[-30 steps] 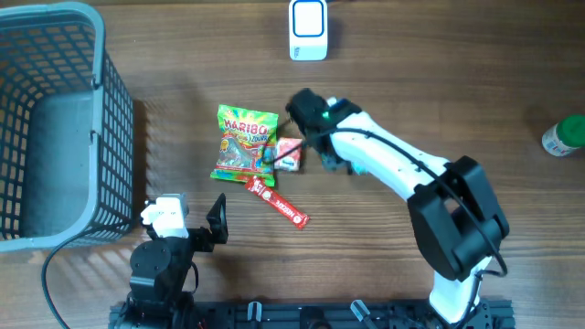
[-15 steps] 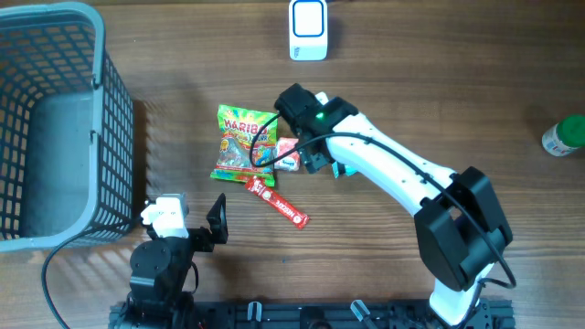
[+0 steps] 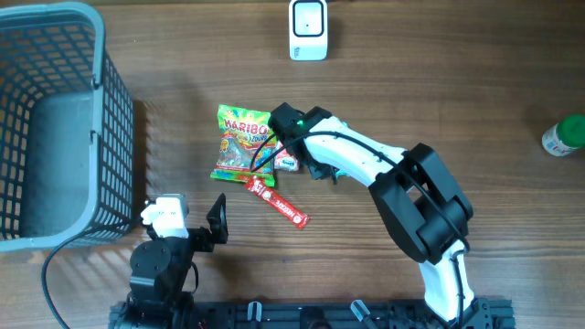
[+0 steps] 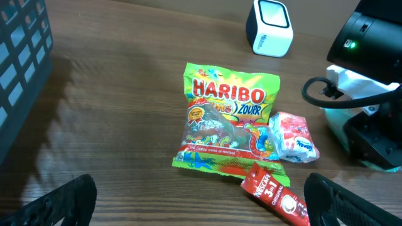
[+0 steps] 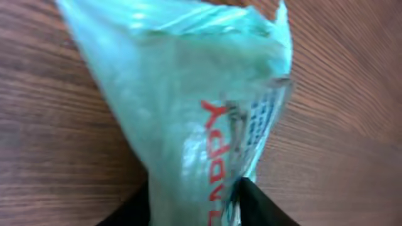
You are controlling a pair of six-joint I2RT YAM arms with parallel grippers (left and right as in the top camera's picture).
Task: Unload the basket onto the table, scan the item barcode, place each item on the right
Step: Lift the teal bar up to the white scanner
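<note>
A small white and red snack packet [image 3: 287,162] lies on the wooden table between the green Haribo bag [image 3: 244,143] and my right arm. My right gripper [image 3: 294,152] has come down over a teal packet beside it. In the right wrist view the translucent packet [image 5: 188,94] fills the gap, and both black fingers of the right gripper [image 5: 195,204] are closing on its sides. A red Nescafe stick [image 3: 279,203] lies just in front of the bag. The white barcode scanner [image 3: 308,29] stands at the far edge. My left gripper [image 4: 201,204] is open and empty, raised near the table's front, facing the Haribo bag [image 4: 229,122].
A grey plastic basket [image 3: 55,128] takes up the left side of the table. A green-capped bottle [image 3: 562,135] lies at the far right edge. The right arm's white links [image 3: 384,169] stretch across the middle of the table.
My right gripper slid left over the teal packet, opened wide, and is now closing its fingers onto the packet. The left arm has not moved.
</note>
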